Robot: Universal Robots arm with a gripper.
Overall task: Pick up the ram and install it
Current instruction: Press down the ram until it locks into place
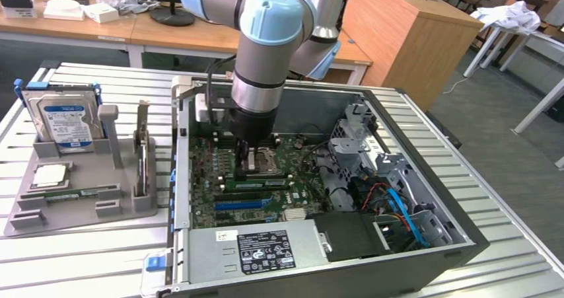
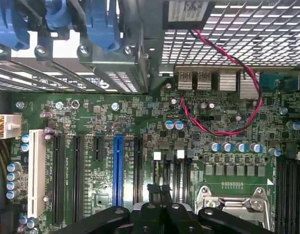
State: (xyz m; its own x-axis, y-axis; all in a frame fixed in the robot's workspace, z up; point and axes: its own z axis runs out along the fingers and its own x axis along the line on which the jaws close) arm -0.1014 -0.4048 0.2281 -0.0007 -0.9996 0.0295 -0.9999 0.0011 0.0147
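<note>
Currently logged for you: gripper (image 1: pixel 249 169) – fingers pressed together, nothing between them – hung low inside the computer case (image 1: pixel 458 235), over the motherboard (image 2: pixel 140 122) beside the CPU socket (image 2: pixel 233 207). Ram (image 1: pixel 70 194) lay in the grey fixture tray (image 1: pixel 53 222), well apart, on the exterior view's left. Risk, as you might judge it: shut fingertips so close could strike the socket or capacitors. Wrist view added the blue slot (image 2: pixel 118 168); exterior view added the hard drive (image 1: pixel 69 123).

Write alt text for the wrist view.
Shut black gripper hovers over a green motherboard inside an open computer case, holding nothing visible. Below it lie black expansion slots, one blue slot and one white slot; a red wire loops near the silver processor socket.
</note>
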